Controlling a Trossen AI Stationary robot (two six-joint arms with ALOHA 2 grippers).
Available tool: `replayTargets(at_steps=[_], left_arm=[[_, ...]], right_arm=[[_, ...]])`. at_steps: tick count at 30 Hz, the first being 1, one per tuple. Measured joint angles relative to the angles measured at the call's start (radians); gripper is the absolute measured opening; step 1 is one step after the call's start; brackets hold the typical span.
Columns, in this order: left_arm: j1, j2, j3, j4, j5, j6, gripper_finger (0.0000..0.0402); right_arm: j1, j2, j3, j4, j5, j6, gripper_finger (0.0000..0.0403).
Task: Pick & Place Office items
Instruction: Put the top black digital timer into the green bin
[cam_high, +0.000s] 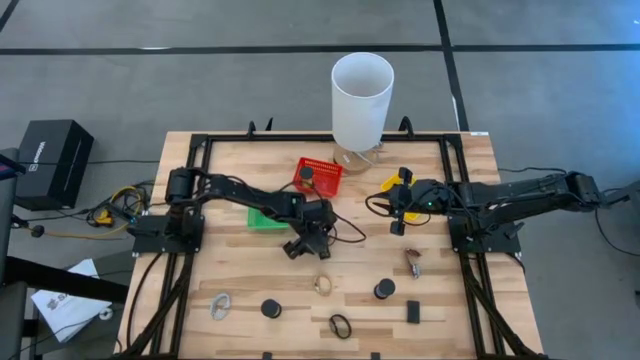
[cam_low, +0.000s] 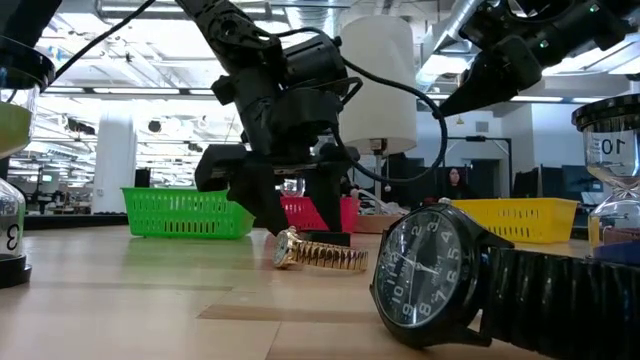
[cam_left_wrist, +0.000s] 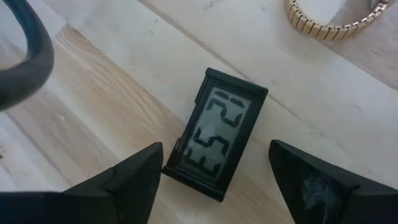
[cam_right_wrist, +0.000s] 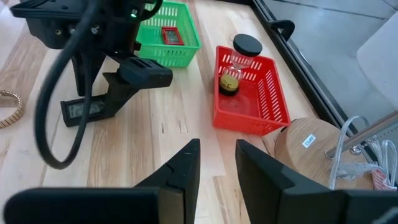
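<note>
Nearest the low camera lies a black wristwatch with a dark dial (cam_low: 432, 272), then a gold metal-band watch (cam_low: 318, 254). Behind it my left gripper (cam_left_wrist: 214, 177) hangs over one small black digital clock (cam_left_wrist: 216, 135) near the desk's middle, fingers wide on both sides. I judge it light, stiff and smooth; I would pinch its long sides. My right gripper (cam_right_wrist: 217, 163), narrow and empty, waits near the far edge. Three baskets stand there: green (cam_right_wrist: 168, 32), red (cam_right_wrist: 252, 93), yellow (cam_low: 515, 217).

The high view looks straight down on the whole table (cam_high: 240, 170); the low view sits at tabletop level, facing the far baskets. The left wrist view hovers close over a small digital clock (cam_left_wrist: 216, 134), which the right wrist view also sees from farther right.
</note>
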Motion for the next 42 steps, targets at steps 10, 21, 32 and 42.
replayTargets(at_steps=[10, 21, 32, 42], left_arm=[[0.003, 0.000, 0.000, -0.005, 0.008, -0.107, 0.0231], [0.003, 0.000, 0.000, -0.007, 0.009, -0.213, 0.0168], [0.003, -0.001, 0.000, -0.006, 0.010, -0.360, 0.0163], [0.003, -0.003, 0.000, -0.010, 0.009, -0.360, 0.0162]], right_arm=[[0.000, 0.000, 0.000, -0.002, 0.000, 0.000, 0.0093], [0.000, 0.000, 0.000, -0.003, 0.000, 0.000, 0.0093], [0.001, 0.000, 0.000, -0.003, 0.000, 0.026, 0.0093], [0.001, 0.000, 0.000, -0.004, 0.000, 0.027, 0.0093]])
